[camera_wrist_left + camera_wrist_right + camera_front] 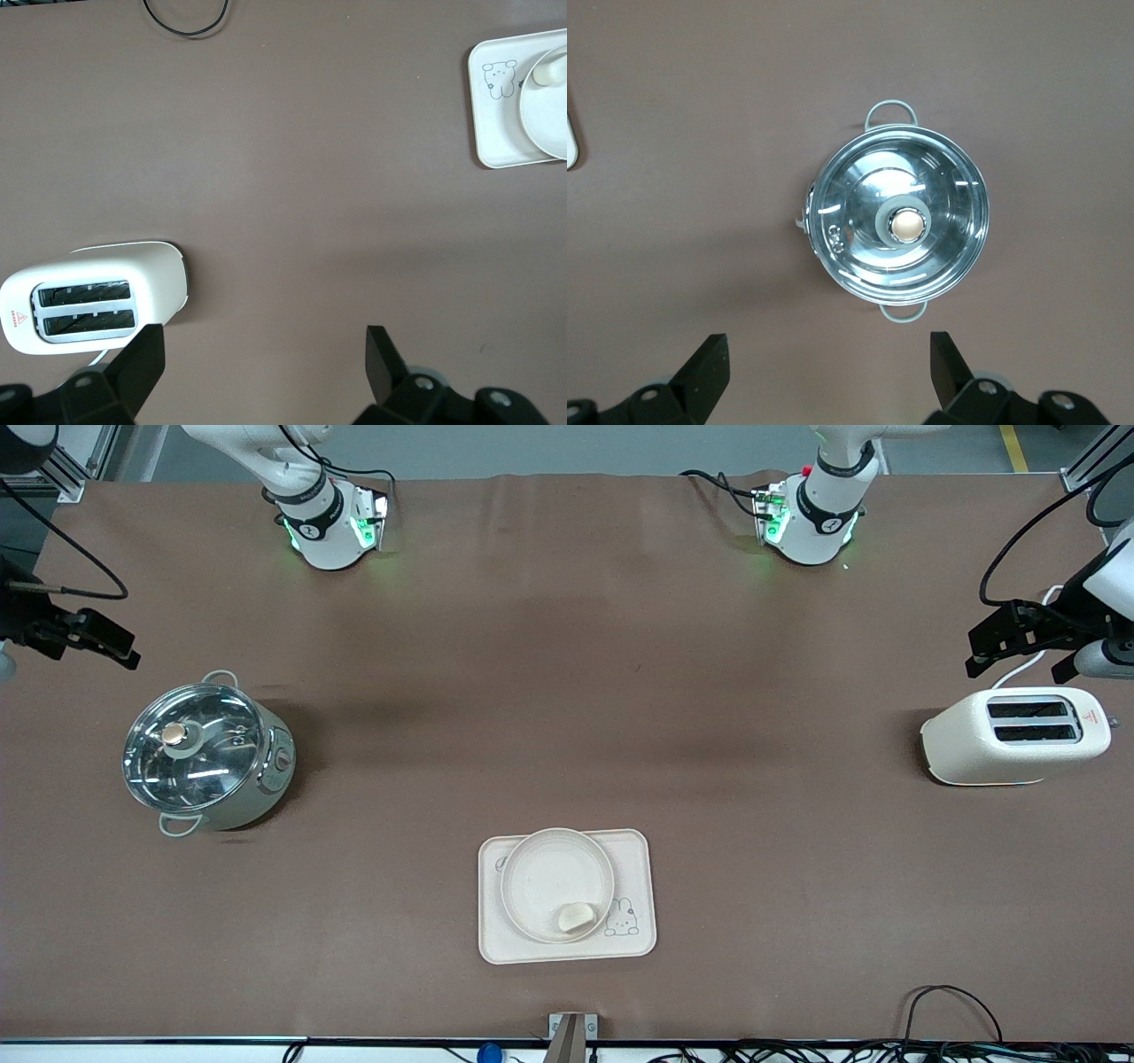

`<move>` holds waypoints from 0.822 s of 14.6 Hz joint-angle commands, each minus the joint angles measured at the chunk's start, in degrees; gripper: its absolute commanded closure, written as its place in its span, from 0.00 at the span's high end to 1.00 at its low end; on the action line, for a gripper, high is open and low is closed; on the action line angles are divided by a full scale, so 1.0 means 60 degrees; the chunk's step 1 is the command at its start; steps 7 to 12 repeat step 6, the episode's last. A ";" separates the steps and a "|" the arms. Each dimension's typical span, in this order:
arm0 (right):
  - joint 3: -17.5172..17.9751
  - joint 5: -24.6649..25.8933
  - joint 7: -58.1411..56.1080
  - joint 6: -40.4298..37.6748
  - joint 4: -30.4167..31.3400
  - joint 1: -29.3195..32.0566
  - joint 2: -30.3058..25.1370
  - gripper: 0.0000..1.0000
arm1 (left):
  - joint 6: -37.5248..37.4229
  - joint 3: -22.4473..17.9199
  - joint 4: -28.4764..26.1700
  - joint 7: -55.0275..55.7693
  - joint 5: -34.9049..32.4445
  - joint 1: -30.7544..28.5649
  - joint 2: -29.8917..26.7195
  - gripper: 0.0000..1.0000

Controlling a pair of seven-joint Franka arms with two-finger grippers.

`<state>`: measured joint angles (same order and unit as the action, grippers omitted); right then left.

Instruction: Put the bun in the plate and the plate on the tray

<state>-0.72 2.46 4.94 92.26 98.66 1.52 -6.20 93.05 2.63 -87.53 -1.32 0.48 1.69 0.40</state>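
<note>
Both task steps look done, judged from how things lie. The bun (576, 917) is seen inside the plate (545, 868), against the rim at the plate's lower right in the front view. The plate is set on the tray (633, 850), shifted toward the tray's upper edge, slightly overhanging it; the rabbit drawing is left uncovered at the tray's lower right. The tray sits low-centre in the front frame, near the front camera.

Nothing is held by either arm. The left gripper (259, 359) is parked at the right edge of the front view, over bare table just above the toaster (1019, 735); its fingers (142, 359) are seen spread wide and empty in the left wrist view. The right gripper (824, 363) is moving at the left edge of the front view, near the lidded pot (205, 757); its fingers (709, 363) are likewise spread, empty.

Both arms are well apart from the tray and the left one appears to be waiting. No remaining step is evident; at most, the plate could be centred on the tray.
</note>
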 commanded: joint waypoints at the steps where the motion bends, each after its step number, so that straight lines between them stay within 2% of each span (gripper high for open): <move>1: 0.0149 0.0176 -0.0003 -0.0083 -0.0008 -0.0063 -0.0066 1.00 | 0.0019 -0.0043 0.0027 -0.0117 -0.0153 0.0041 -0.0053 1.00; 12: 0.0149 0.0176 -0.0047 -0.0039 -0.0126 -0.0093 -0.0051 1.00 | 0.0019 -0.0058 0.0144 -0.0102 -0.0153 0.0012 -0.0038 1.00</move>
